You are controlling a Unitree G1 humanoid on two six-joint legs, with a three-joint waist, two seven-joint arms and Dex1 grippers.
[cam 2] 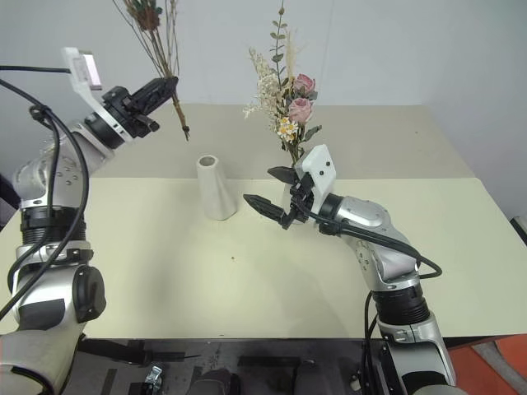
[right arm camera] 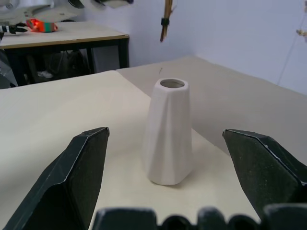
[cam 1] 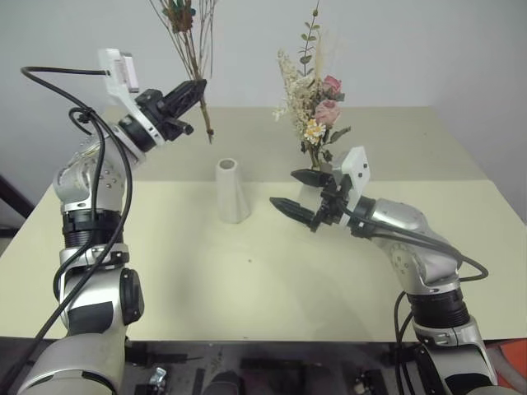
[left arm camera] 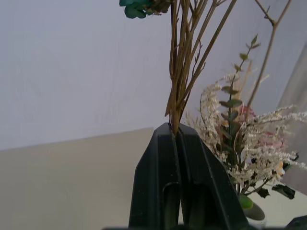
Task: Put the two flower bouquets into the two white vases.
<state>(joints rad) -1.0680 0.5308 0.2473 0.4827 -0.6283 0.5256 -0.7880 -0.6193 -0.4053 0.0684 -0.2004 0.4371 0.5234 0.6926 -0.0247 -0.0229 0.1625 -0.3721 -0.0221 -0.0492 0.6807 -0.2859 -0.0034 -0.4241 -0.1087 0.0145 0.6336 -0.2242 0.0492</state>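
The spray of thin brown stems (cam 1: 191,45) is hanging upright in the air, up and left of the slim white vase (cam 1: 231,191), which is standing empty. The pink rose bouquet (cam 1: 314,107) is standing upright in the second vase (cam 1: 310,193), mostly hidden.

Head views: bright, even, diffuse light; no glare. Table (cam 1: 247,280) shows only faint soft shadow beside slim white vase (cam 1: 232,191). Wall (cam 1: 412,49) evenly lit, slight darkening toward corners. Both head views sharp across the scene. Left wrist view: cooler cast, fingers (left arm camera: 158,191) near-black with little detail, stems (left arm camera: 180,57) sharp, mixed bouquet (left arm camera: 244,143) behind slightly soft. Right wrist view: vase sharp, near fingers (right arm camera: 76,177) soft and grainy, background desk (right arm camera: 62,33) blurred.
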